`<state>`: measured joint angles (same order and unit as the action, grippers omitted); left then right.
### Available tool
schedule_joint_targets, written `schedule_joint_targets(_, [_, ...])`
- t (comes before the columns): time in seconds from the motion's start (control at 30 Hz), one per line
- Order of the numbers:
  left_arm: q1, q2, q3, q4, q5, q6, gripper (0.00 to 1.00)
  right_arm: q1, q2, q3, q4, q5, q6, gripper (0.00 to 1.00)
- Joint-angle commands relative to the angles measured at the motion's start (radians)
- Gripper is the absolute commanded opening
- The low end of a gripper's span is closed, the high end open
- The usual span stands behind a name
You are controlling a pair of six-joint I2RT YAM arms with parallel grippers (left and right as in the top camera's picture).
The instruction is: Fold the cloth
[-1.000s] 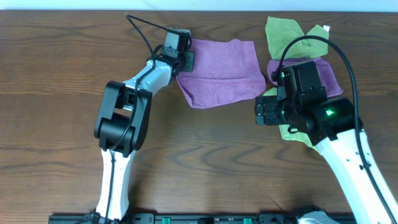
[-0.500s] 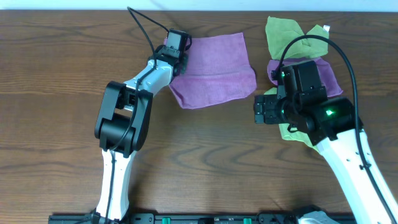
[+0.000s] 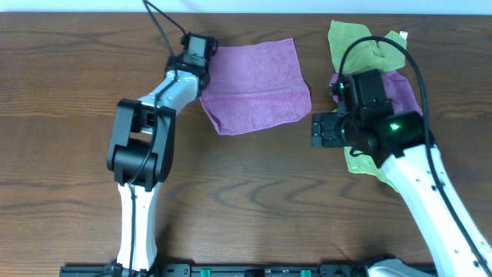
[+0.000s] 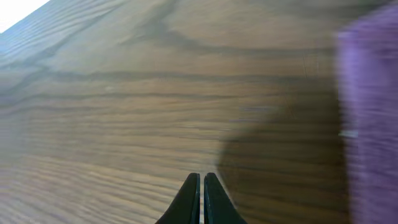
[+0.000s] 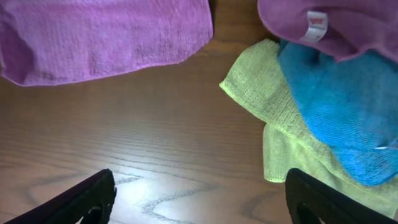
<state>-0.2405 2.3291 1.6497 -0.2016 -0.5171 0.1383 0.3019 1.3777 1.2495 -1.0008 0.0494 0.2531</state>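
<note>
While the pink-purple cloth lies on the table, these things can be told:

Cloth, change: the cloth (image 3: 256, 86) has slid to the left since a second ago. It also looks turned a bit.

Cloth, look: plain, soft and fuzzy. It lies flat, with a line running across its middle. In the overhead view its near left corner sticks out past the rest. In the right wrist view its near edge (image 5: 106, 37) curls under a little.

Cloth, place: far middle of the table, between the two arms.

Left gripper, change: the left gripper (image 3: 201, 55) has moved left, away from the cloth's far left corner.

Left gripper, fingers: pressed together (image 4: 200, 198). The left wrist view shows nothing between the tips. It does not touch the cloth.

Right gripper, change: the right gripper (image 3: 321, 129) has hardly moved.

Right gripper, fingers: wide apart, holding nothing (image 5: 198, 199), over bare wood just beside the cloth's near right corner.

Other cloths: a pile of a green cloth (image 5: 280, 124), a blue cloth (image 5: 336, 93) and a purple cloth with a white tag (image 5: 323, 25) lies to the right, under the right arm.
</note>
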Motion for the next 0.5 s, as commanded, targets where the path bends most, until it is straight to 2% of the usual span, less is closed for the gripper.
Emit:
schedule_joint_targets(0.0, [-0.007,-0.027,0.001,0.005,-0.032,-0.005,0.06,-0.007,0.021,-0.009,0.009,0.014,0.008,0.87])
schedule_joint_targets(0.1, [-0.027,-0.084,0.001,0.026,-0.024,-0.005,0.06,-0.007,0.026,-0.009,0.018,0.014,0.007,0.86])
schedule_joint_targets(0.17, [-0.044,-0.137,0.001,0.017,0.031,-0.005,0.06,-0.007,0.026,-0.009,0.022,0.014,0.003,0.86])
schedule_joint_targets(0.37, [-0.056,-0.218,0.001,-0.029,0.481,-0.039,0.06,-0.007,0.026,-0.009,0.021,0.014,0.0,0.87])
schedule_joint_targets(0.47, [-0.045,-0.2,0.001,-0.034,0.513,-0.128,0.06,-0.007,0.026,-0.009,0.017,0.014,0.0,0.87])
